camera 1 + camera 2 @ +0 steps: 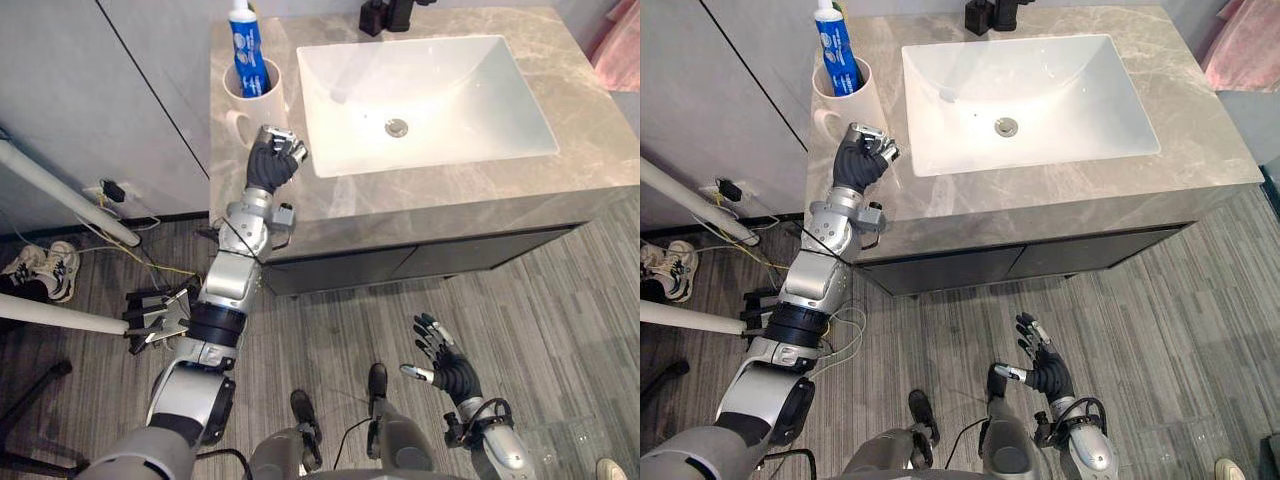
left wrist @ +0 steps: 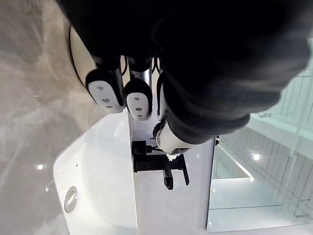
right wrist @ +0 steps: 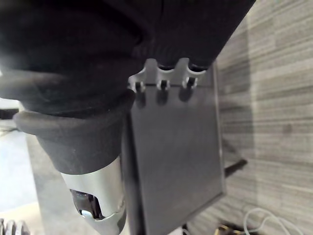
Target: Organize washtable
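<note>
The white cup stands at the left back corner of the grey marble counter, its handle turned toward the front. A blue toothpaste tube is upright inside it, white cap on top. Just in front of the cup the left hand is held over the counter with its fingers curled into a loose fist. From above I see nothing in it.

Its own wrist view looks from under the curled fingertips across the white sink to the black faucet. The head views crop the faucet at the top edge. That view also shows a small white tufted bit by the thumb that I cannot make out.

The basin's drain sits in the middle. Below, the right hand hangs low over the wood floor, fingers spread and holding nothing; its wrist view faces the dark cabinet.
</note>
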